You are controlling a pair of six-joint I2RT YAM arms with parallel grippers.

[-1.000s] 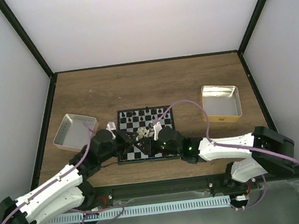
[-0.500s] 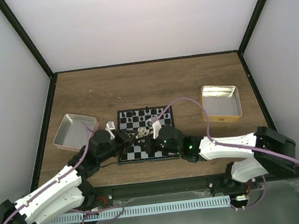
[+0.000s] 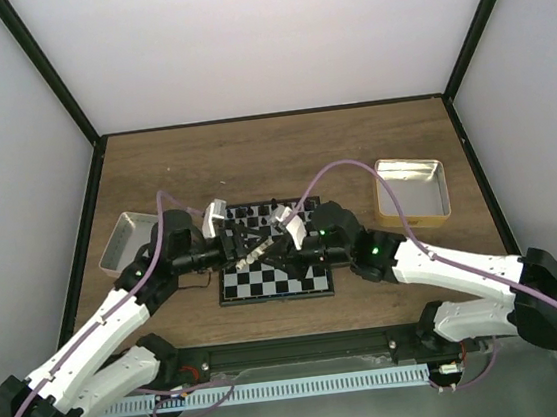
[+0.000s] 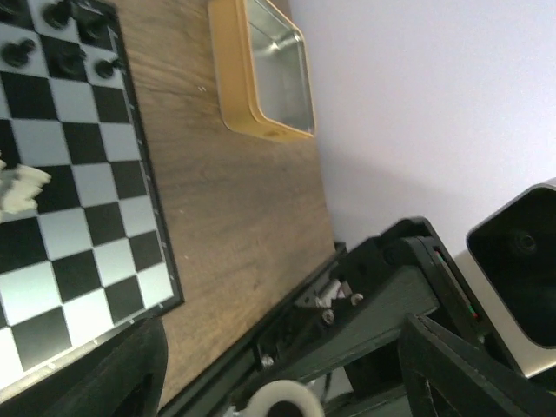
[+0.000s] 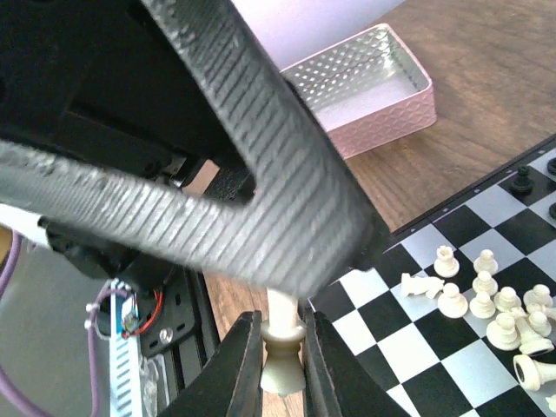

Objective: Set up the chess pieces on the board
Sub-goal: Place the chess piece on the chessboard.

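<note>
Clamped narrow with the right gripper (image 5: 282,343), with both fingers (image 5: 246,356) pinched on the middle of a cream-white piece (image 5: 282,365), the stem poking up between them. Stretched in low from the right on that arm, with the wrist hanging over the middle rows of the board (image 3: 272,282). Met almost nose to nose there with the left gripper (image 3: 242,243), reaching from the lower left with the forearm angled up past the near-left corner of the board. Stood wide apart with the left fingers (image 4: 113,373), the round end of the cream-white piece between them, with table edge and a dark arm mount (image 4: 391,287) in the gap. Cut straight across the right wrist view with one ribbed left finger (image 5: 261,165), just above the held piece; touching or not, hard to tell. Spotted loose white pieces (image 5: 486,304) bunched on the middle squares, most upright, a couple tipped on their sides. Spotted black pieces (image 3: 259,211) lined along the far rows. Lay flat on the wooden table (image 3: 252,151), that board, towards the near edge. Flanked by a pink-sided tin (image 3: 121,241) on the left, one corner hidden behind the left arm, and a gold-rimmed tin (image 3: 413,193) off to the right, both apart from the board
</note>
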